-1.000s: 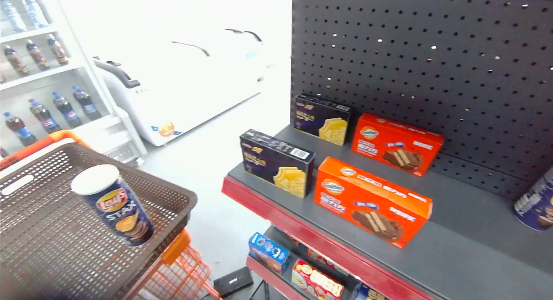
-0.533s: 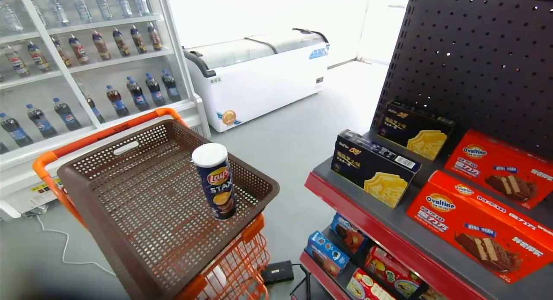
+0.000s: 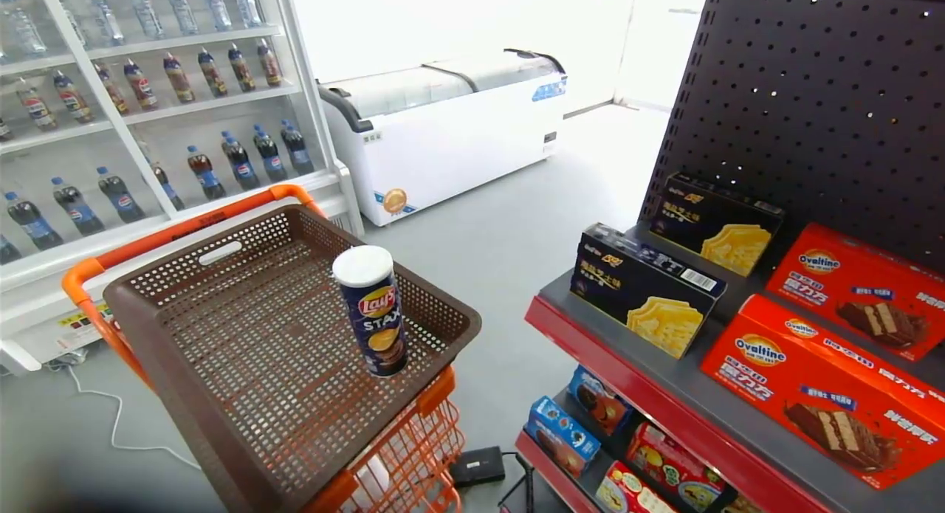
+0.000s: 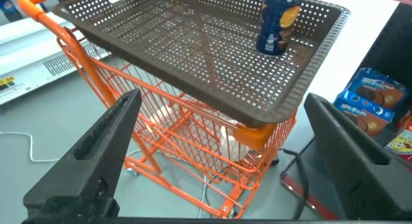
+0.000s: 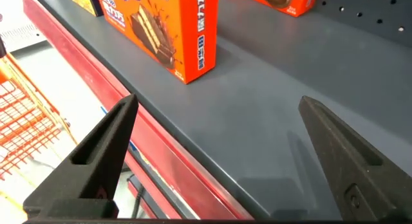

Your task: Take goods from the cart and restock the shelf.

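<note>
Chips can (image 3: 371, 310) stands upright, white lid up, alone in the brown basket (image 3: 244, 350) on top of the orange cart (image 3: 413, 454), close to the basket corner nearest the shelf (image 3: 568, 306). Not yet grasped. The left pincer (image 4: 224, 102) is spread wide and empty, hanging low beside the cart and facing the basket's underside and rim, with the can (image 4: 279, 24) up and beyond it. The right pincer (image 5: 219, 103) is also wide and empty, hovering over a bare grey stretch of shelf (image 5: 257, 121) just beside an orange box (image 5: 170, 31). Dark boxes (image 3: 650, 288) sit at the shelf end nearer the cart, and the orange boxes (image 3: 819, 380) are next along.

Step in hand looks like the reach for the can, probably with the left arm since it faces the cart. To do it well, the arm should come up above the basket rim first, because going in from this height would knock the mesh wall. The pincer should then approach level, with the jaws straddling the can at about mid-body, not at the lid. The can is tall, narrow and smooth, so a nudge could tip it. Close squarely on the round side, lift straight up clear of the rim, then swing towards the bare shelf patch where the right pincer hovers. That arm likely has to make room.
</note>
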Controlling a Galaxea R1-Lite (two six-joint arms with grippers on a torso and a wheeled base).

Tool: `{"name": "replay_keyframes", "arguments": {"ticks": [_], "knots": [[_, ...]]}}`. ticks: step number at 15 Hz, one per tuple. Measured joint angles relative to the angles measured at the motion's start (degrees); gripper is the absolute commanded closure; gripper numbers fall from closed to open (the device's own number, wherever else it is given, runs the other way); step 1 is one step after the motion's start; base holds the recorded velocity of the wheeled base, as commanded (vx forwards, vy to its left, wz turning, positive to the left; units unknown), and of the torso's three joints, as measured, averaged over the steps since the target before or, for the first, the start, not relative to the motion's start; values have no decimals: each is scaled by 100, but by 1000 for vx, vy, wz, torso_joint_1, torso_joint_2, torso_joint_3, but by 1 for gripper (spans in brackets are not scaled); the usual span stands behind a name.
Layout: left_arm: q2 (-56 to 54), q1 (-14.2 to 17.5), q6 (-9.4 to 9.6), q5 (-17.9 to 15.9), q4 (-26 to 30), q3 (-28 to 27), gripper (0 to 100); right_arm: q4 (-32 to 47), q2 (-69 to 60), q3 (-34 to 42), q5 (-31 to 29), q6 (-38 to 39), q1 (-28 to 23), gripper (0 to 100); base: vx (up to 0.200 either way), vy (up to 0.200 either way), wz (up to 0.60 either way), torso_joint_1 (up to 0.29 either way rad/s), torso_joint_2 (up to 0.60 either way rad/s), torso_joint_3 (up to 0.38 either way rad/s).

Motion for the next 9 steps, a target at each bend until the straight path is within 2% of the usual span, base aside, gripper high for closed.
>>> {"name": "replay_keyframes", "arguments": {"ticks": [2,4,9], "knots": [[22,2,59,-82,13,-77,0,0,0,0,-1,2,5,0,0,0,0,0,0,0],[301,-12,184,-268,35,-444,0,0,0,0,-1,0,5,0,0,0,0,0,0,0],[2632,-82,641,-473,-117,-1794,0,0,0,0,0,2,5,0,0,0,0,0,0,0]]}}
